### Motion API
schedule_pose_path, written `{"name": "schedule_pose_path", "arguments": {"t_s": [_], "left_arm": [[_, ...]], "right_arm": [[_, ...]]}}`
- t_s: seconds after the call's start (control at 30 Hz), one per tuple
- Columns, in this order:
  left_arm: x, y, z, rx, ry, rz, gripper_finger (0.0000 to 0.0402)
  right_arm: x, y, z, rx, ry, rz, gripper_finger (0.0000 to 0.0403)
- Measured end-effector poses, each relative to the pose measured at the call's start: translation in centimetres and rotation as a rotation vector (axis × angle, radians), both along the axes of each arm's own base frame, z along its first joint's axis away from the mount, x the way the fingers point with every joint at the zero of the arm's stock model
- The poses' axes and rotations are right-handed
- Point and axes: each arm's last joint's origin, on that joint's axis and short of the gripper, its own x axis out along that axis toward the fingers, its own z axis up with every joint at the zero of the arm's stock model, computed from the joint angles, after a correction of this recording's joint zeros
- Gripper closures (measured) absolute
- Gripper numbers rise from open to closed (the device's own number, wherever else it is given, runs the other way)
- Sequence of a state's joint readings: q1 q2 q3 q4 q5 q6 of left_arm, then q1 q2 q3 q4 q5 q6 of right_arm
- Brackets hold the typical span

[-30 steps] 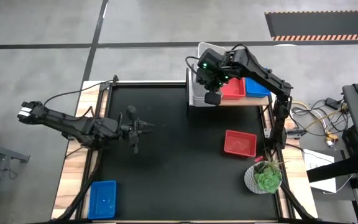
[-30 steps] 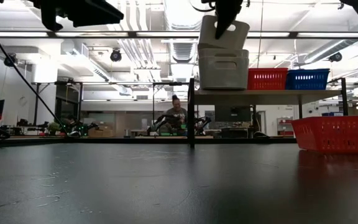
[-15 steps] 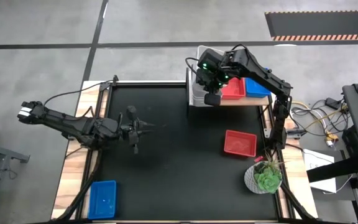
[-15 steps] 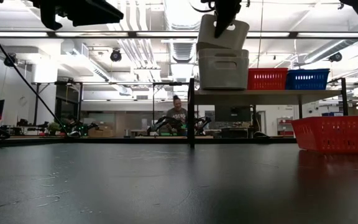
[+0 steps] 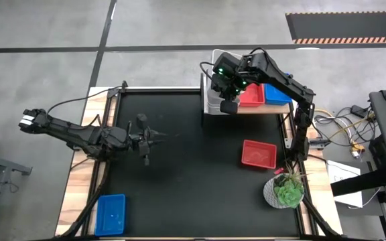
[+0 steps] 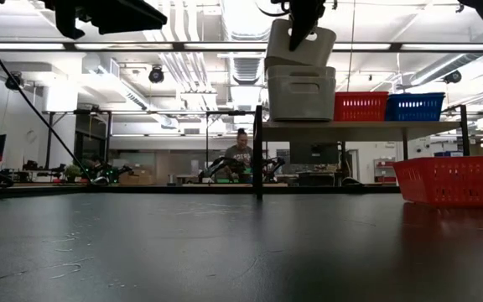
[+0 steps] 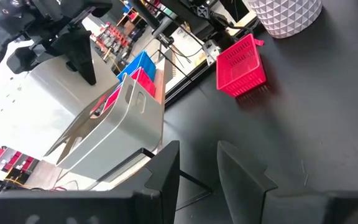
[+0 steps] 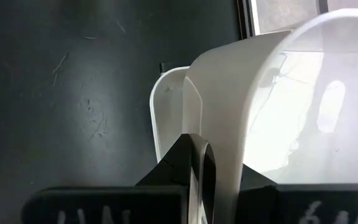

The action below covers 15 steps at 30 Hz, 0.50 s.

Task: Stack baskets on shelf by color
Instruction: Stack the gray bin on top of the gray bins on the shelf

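Note:
My right gripper (image 5: 228,99) is over the left end of the wooden shelf (image 5: 268,108), shut on a white basket (image 6: 301,44) that sits tilted on top of the white stack (image 6: 301,92). Red baskets (image 5: 251,96) and blue baskets (image 5: 277,94) stand beside that stack on the shelf. One red basket (image 5: 259,154) rests on the table at the right. One blue basket (image 5: 110,214) rests at the near left corner. My left gripper (image 5: 147,138) hangs open and empty above the table's left middle. My right gripper pinches a side wall of the top white basket (image 8: 224,127) at its rim, one finger (image 8: 191,163) outside and one inside. The fingers come from above, pointing down. The basket is tilted, its lower end (image 6: 277,62) resting in the white stack below.
A white pot with a green plant (image 5: 285,191) stands at the table's near right, close to the red basket. The right arm's column (image 5: 301,130) rises beside the shelf. Bare black tabletop (image 5: 186,181) lies between the two arms.

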<state>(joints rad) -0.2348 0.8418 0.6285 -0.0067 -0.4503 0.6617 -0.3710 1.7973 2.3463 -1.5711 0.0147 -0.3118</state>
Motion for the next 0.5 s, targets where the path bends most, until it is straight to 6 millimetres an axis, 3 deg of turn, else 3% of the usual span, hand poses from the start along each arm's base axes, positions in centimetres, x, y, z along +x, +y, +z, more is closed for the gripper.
{"name": "schedule_pose_path", "arguments": {"t_s": [0.5], "left_arm": [[0.01, 0.0, -0.01, 0.0, 0.0, 0.0, 0.0309]], "right_arm": [[0.22, -0.03, -0.7, 0.011, 0.026, 0.052, 0.0394]]}}
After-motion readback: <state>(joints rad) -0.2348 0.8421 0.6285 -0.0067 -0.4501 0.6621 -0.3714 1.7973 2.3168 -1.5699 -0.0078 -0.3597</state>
